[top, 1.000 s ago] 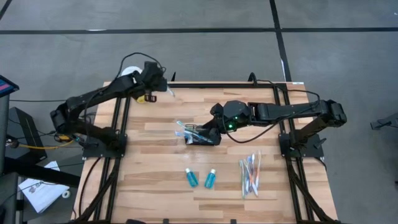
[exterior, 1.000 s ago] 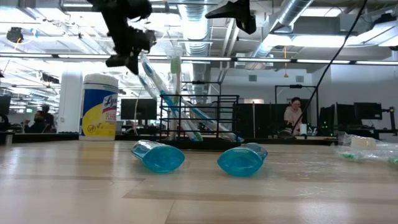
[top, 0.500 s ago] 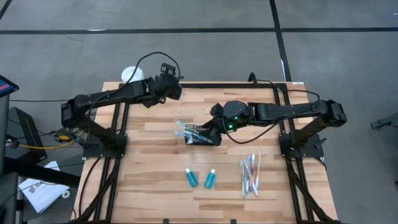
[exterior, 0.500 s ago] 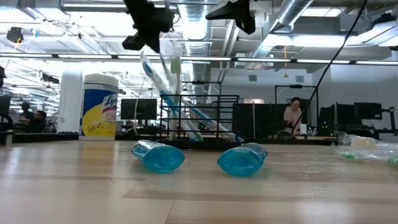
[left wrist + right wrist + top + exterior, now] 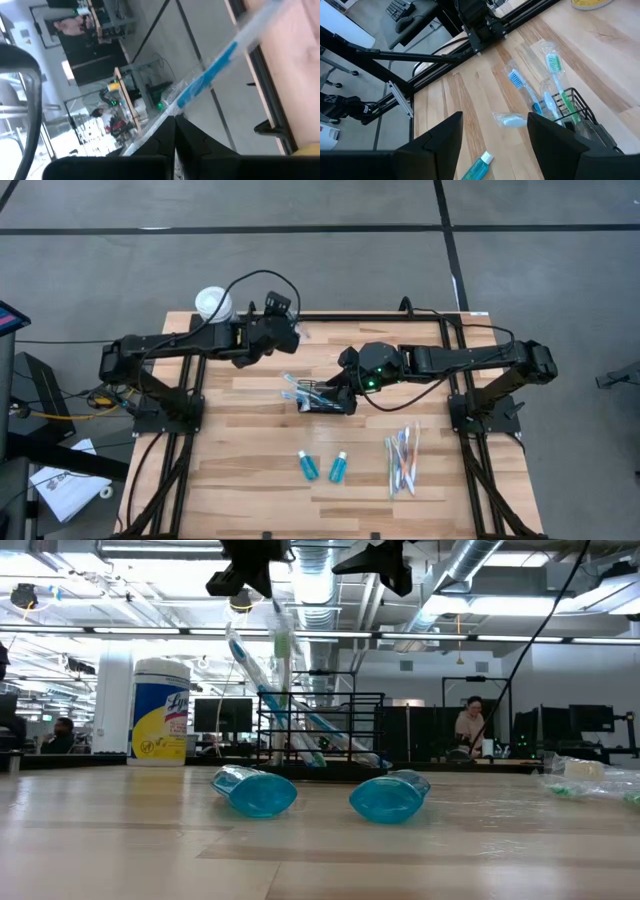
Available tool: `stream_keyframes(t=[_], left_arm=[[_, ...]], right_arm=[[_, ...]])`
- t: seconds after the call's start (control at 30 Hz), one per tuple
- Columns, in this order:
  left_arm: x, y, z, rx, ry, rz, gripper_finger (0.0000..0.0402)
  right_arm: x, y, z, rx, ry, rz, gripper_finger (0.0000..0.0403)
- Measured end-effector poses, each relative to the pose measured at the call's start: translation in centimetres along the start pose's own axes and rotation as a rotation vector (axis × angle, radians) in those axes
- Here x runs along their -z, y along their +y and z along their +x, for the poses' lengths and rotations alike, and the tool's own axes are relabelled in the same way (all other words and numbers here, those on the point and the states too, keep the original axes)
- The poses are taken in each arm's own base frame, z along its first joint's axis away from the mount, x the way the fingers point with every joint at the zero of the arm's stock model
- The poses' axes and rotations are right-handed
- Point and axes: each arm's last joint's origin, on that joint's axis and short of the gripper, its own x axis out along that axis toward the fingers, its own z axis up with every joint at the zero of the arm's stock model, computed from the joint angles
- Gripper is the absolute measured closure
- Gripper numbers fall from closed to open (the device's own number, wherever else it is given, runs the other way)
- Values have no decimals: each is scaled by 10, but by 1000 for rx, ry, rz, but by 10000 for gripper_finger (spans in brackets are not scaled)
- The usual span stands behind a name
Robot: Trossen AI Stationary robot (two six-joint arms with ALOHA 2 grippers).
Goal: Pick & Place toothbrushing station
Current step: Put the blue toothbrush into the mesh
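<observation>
Teal tubes (image 5: 322, 467) lie near basket (image 5: 322, 401); left tool (image 5: 296, 333) grasps wrapped toothbrush (image 5: 212, 80)

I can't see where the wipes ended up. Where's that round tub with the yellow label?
In the high view, the tub stands at the table's far left corner, just beyond the left arm. In the low view, it stands left of the wire basket.

Black mesh basket (image 5: 322, 400) upright mid-table
</observation>
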Motion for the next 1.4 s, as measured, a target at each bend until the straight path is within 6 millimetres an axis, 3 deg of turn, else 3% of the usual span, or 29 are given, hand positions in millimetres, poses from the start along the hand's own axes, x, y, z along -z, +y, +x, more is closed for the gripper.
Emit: stream_keyframes(t=[0.23, 0.67, 0.97, 1.27, 1.4], left_arm=[[-10, -6, -10, 8, -38, 24, 401], [-44, -44, -20, 139, -99, 143, 401], [-46, -61, -26, 256, -114, 140, 401], [-46, -63, -28, 293, -139, 106, 401], [-46, -75, -25, 319, -130, 142, 401]], right_arm=[[0, 0, 0, 2, 3, 1, 191], [2, -1, 0, 9, 18, 3, 191], [2, 0, 0, 8, 17, -1, 191], [2, 0, 0, 7, 16, -5, 191], [2, 0, 0, 7, 16, -5, 191]])
